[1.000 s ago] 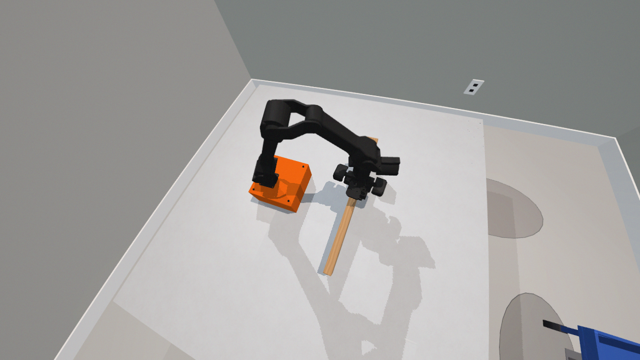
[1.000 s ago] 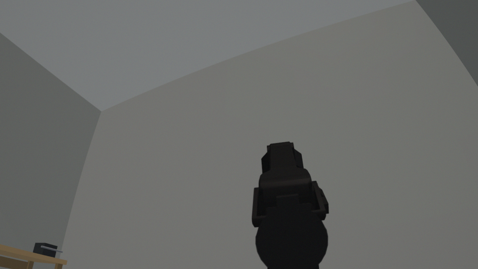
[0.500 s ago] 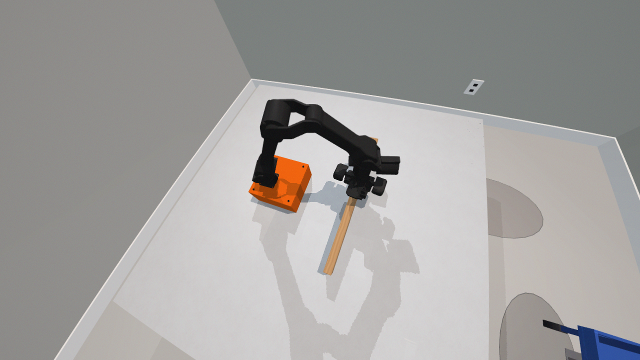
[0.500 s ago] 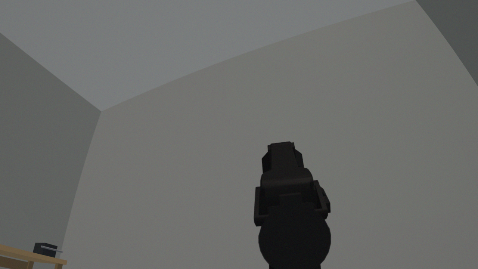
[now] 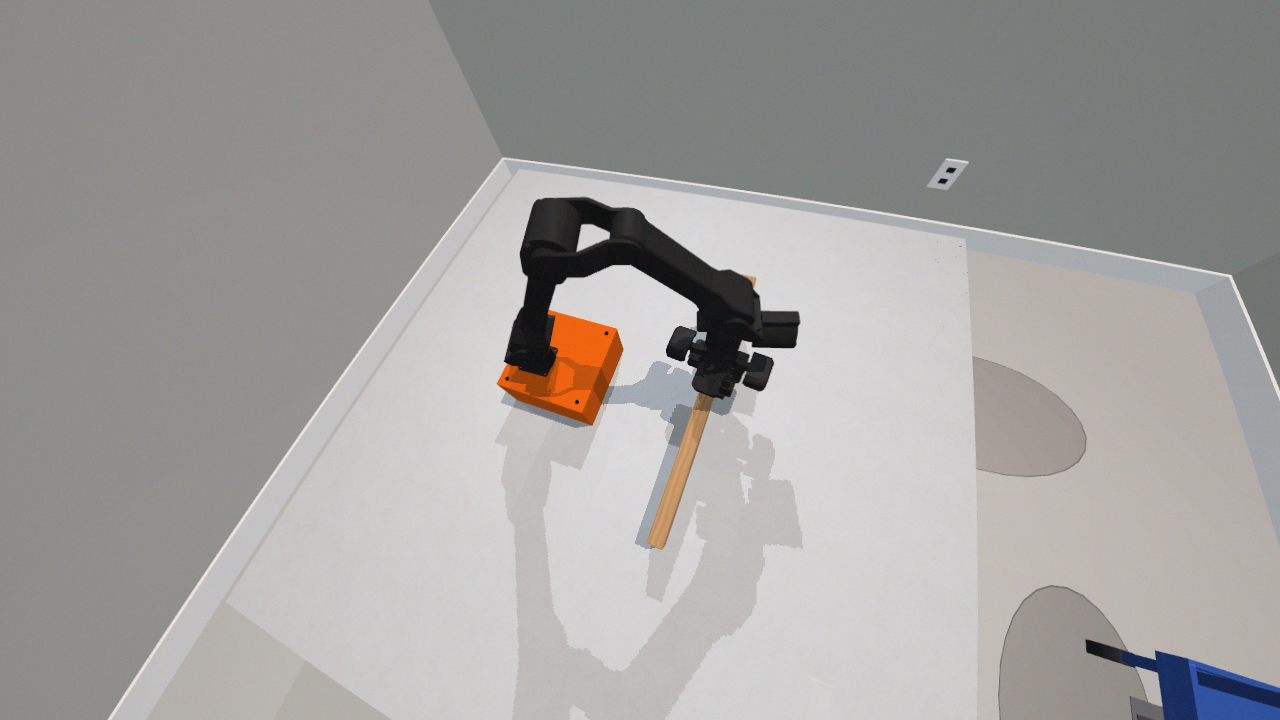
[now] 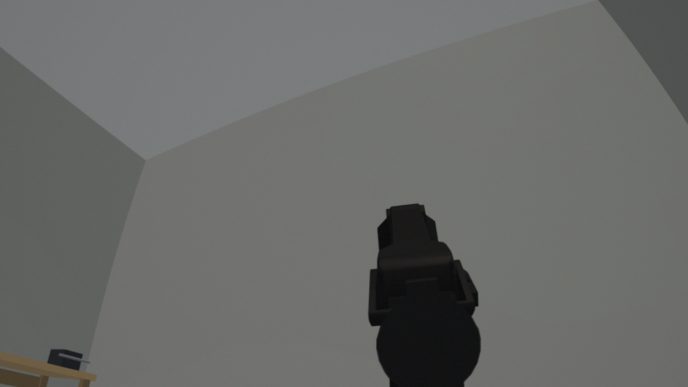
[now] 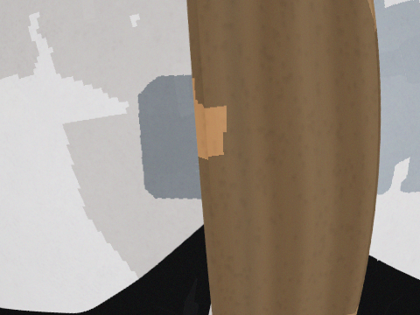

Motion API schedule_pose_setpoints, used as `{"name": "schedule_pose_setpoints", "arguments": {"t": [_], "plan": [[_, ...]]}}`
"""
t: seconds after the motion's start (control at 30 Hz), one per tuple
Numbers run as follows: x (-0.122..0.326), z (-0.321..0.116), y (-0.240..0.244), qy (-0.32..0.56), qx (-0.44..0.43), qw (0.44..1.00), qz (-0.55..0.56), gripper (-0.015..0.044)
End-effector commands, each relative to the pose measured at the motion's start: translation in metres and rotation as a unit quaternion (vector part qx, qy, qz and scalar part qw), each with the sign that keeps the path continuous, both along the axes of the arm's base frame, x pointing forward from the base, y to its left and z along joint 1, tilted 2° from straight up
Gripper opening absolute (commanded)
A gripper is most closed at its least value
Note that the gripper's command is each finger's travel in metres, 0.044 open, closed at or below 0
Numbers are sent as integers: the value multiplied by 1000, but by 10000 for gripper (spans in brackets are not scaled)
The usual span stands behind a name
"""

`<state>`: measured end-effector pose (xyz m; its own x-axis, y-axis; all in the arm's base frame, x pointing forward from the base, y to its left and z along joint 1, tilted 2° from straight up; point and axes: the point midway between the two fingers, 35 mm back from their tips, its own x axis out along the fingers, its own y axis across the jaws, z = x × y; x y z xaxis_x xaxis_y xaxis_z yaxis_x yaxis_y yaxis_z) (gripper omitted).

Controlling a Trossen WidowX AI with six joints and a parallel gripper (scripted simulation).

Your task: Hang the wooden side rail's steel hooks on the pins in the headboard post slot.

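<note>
The wooden side rail (image 5: 682, 474) (image 7: 284, 131) runs from the lower middle of the top view up under my gripper (image 5: 713, 383) (image 7: 255, 234). The gripper is shut on the rail partway along it, with a black finger on each side in the wrist view. The rail's near end (image 5: 658, 539) shows with a shadow beside it; I cannot tell whether it touches the table. A small piece of wood (image 5: 752, 280) shows behind the wrist; I cannot tell whether it is the rail's other end or the post. No hooks, slot or pins can be made out.
The arm stands on an orange block (image 5: 586, 335) left of the rail. A blue object (image 5: 1230, 694) with a dark-tipped bar is at the lower right. The exterior view shows the arm (image 6: 416, 264) against a wall, and a wooden table (image 6: 28, 363) carrying a dark box (image 6: 64, 358).
</note>
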<state>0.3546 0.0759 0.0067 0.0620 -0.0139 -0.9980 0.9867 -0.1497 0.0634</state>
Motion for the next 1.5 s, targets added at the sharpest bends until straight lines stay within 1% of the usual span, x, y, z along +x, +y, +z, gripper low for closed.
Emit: {"name": "schedule_pose_setpoints", "arguments": {"t": [0.0,1.47], "plan": [[2,3,1,-5,2,1000,-4,0],[2,3,6,-5,2,1000,-4,0]]}}
